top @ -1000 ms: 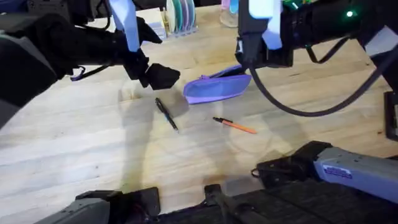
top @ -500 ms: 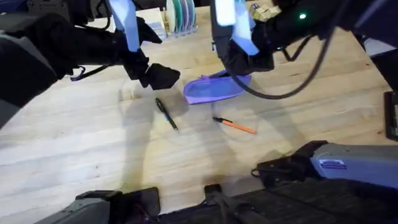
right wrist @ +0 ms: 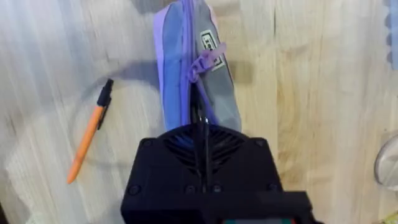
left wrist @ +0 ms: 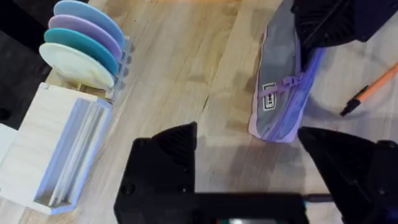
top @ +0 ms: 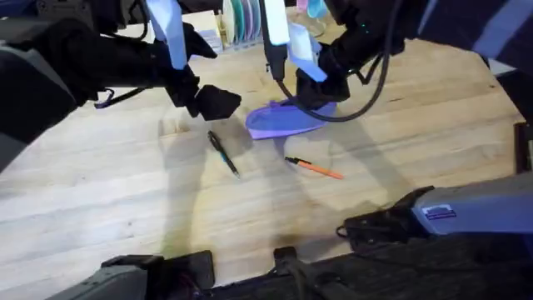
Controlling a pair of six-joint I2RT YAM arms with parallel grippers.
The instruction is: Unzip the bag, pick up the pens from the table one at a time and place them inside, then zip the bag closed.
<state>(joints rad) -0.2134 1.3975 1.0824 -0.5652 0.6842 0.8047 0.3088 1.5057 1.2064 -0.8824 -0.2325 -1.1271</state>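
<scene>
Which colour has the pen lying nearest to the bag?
Orange with a dark tip; the right wrist view shows it best.

My bag is lavender-purple with a grey side and a purple zip pull. One pen is orange with a dark tip, the other pen black. The table is pale wood with plank grain. Both my tools are black.

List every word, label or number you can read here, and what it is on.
None can be read.
Small tag on the bag: dark marks, too blurred to read.
Label on the right arm's base: print too small to read.
</scene>
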